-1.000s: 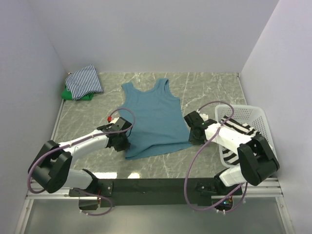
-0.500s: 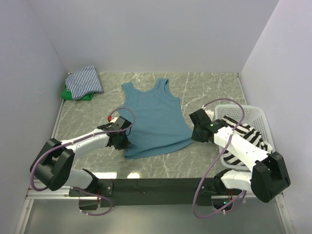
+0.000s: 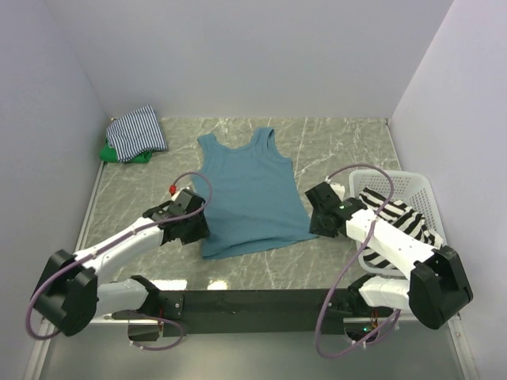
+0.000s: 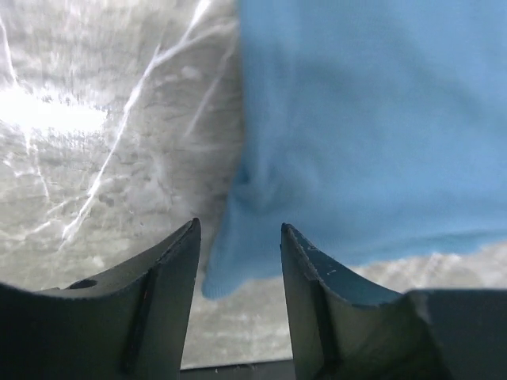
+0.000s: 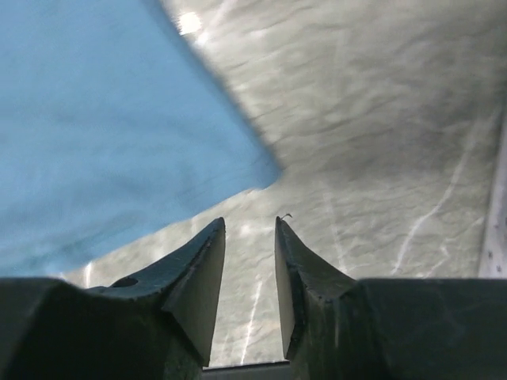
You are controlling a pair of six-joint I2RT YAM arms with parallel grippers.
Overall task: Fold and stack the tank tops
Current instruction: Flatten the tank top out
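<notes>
Teal tank top (image 3: 252, 194) lies flat on the counter (image 3: 348, 146), straps away; left gripper (image 4: 238, 229) and right gripper (image 5: 250, 226) sit at its near hem corners, both spread and empty; judged: fold not begun, next move needs both corners pinched and carried toward the straps.

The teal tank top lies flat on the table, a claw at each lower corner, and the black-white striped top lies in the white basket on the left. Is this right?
No: the top external view shows the white basket with the black-white striped top on the right. The teal tank top does lie flat on the table, the left claw and right claw at its lower corners.
</notes>
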